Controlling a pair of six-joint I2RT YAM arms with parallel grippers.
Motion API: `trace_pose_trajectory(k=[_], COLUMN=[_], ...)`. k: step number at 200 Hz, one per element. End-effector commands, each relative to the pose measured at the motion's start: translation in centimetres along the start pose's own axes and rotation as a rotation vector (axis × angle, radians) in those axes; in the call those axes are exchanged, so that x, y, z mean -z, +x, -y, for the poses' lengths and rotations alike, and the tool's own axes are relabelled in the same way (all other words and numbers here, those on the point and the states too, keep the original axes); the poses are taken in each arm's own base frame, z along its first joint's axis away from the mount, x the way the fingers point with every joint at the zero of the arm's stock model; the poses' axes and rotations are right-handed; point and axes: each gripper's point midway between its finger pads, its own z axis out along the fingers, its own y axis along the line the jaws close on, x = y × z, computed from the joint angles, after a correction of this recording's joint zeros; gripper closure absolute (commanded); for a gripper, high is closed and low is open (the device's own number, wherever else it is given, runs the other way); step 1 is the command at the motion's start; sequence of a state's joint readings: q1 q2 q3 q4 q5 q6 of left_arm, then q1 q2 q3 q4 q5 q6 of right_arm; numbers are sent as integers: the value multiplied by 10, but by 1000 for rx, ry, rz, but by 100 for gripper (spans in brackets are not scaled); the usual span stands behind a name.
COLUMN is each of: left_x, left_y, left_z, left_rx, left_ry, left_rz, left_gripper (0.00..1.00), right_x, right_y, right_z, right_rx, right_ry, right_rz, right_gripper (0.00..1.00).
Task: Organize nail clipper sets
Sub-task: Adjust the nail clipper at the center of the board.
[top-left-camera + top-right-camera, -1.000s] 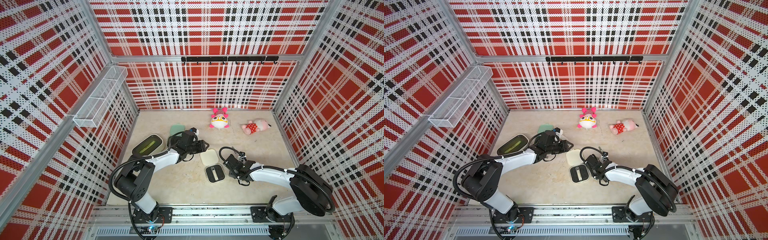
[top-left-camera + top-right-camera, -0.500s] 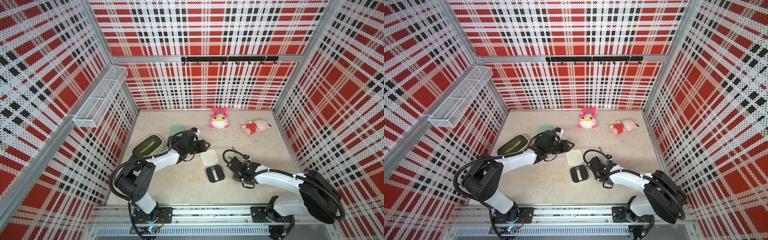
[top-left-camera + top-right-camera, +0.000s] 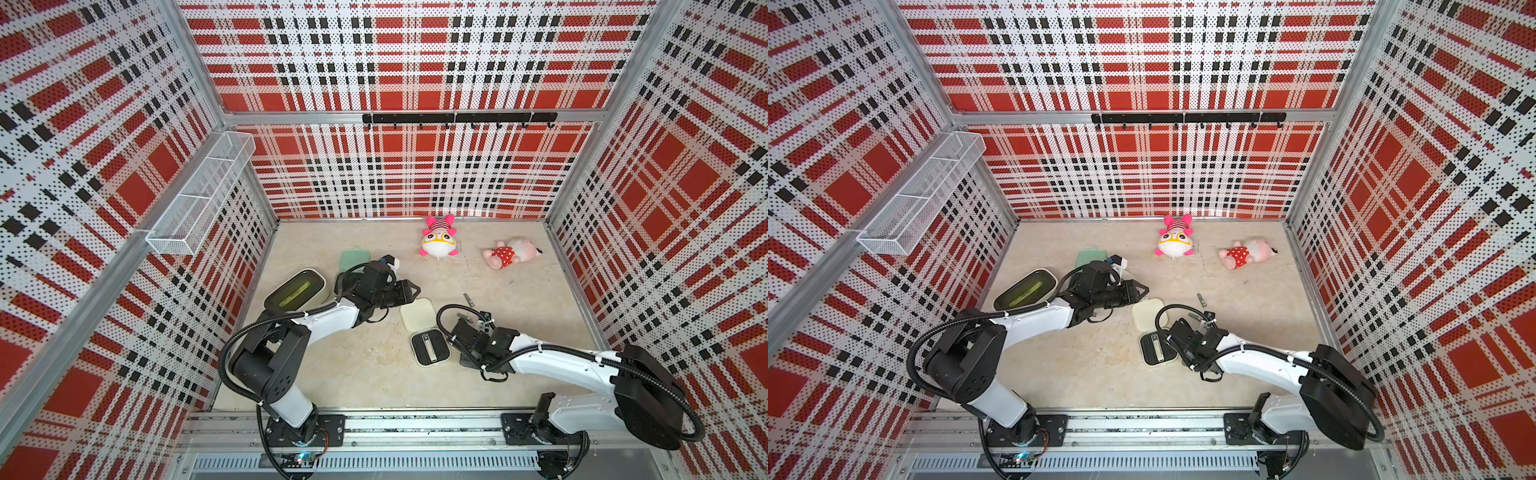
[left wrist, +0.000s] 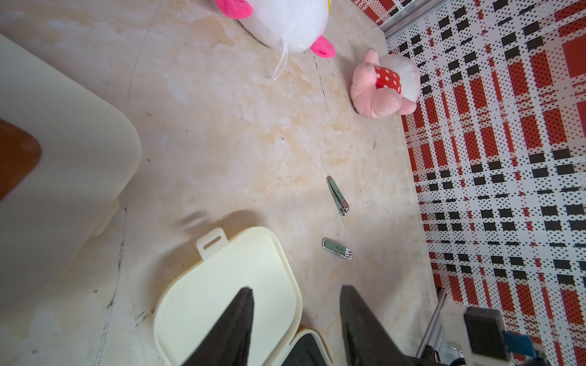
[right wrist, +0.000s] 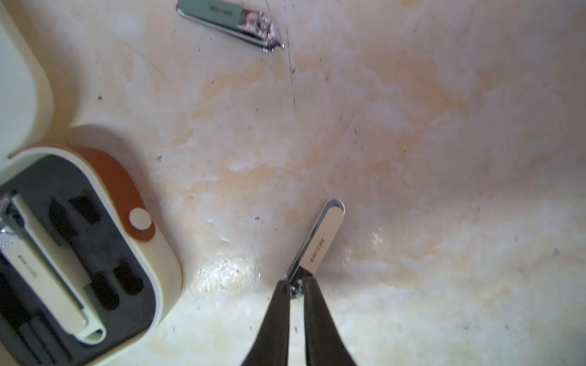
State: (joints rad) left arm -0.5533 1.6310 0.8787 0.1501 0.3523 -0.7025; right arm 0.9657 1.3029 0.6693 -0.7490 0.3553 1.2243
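An open cream case (image 3: 430, 348) (image 5: 95, 253) lies mid-floor, its lid (image 3: 417, 313) (image 4: 228, 285) folded back and one clipper (image 5: 47, 272) in its black insert. My right gripper (image 5: 296, 283) (image 3: 471, 362) is just right of the case, shut on the end of a small silver clipper (image 5: 317, 244) at floor level. Two more clippers (image 4: 337, 195) (image 4: 336, 248) lie loose beyond it. My left gripper (image 4: 296, 290) (image 3: 413, 291) hovers open over the lid's edge, holding nothing. A mint green case (image 3: 354, 259) sits behind the left arm. Another cream case (image 4: 63, 174) fills one side of the left wrist view.
A cream bin with a dark green inside (image 3: 297, 291) stands by the left wall. Two pink plush toys (image 3: 438, 241) (image 3: 509, 252) lie near the back wall. A wire basket (image 3: 199, 195) hangs on the left wall and a hook rail (image 3: 457, 118) on the back wall.
The right gripper has moved a little toward the front and its jaws have shut on a clipper. The left arm has stayed still.
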Motion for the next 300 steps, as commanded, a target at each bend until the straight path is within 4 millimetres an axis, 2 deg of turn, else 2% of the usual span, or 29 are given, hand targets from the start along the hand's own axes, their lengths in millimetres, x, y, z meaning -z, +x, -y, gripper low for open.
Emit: trace_pose_trajectory(k=[1, 42, 105, 196, 275, 300], left_x=[-2, -3, -3, -4, -6, -6], left_y=[1, 1, 1, 1, 2, 3], left_z=[-6, -9, -9, -10, -11, -12], left_rx=[4, 10, 14, 21, 25, 28], left_ry=[6, 2, 0, -8, -15, -21], left_rz=[-3, -6, -4, -4, -5, -6], left_gripper=[51, 51, 51, 51, 52, 52], right_x=[2, -8, -20, -32, -46, -44], right_y=[14, 25, 22, -15, -47, -58], right_z=[17, 19, 11, 0, -20, -32], right_rx=[-34, -38, -21, -32, -27, -1], right_ry=[37, 26, 42, -7, -61, -85], right_rz=[-21, -50, -40, -12, 4, 8], right_gripper=[91, 93, 90, 89, 90, 91])
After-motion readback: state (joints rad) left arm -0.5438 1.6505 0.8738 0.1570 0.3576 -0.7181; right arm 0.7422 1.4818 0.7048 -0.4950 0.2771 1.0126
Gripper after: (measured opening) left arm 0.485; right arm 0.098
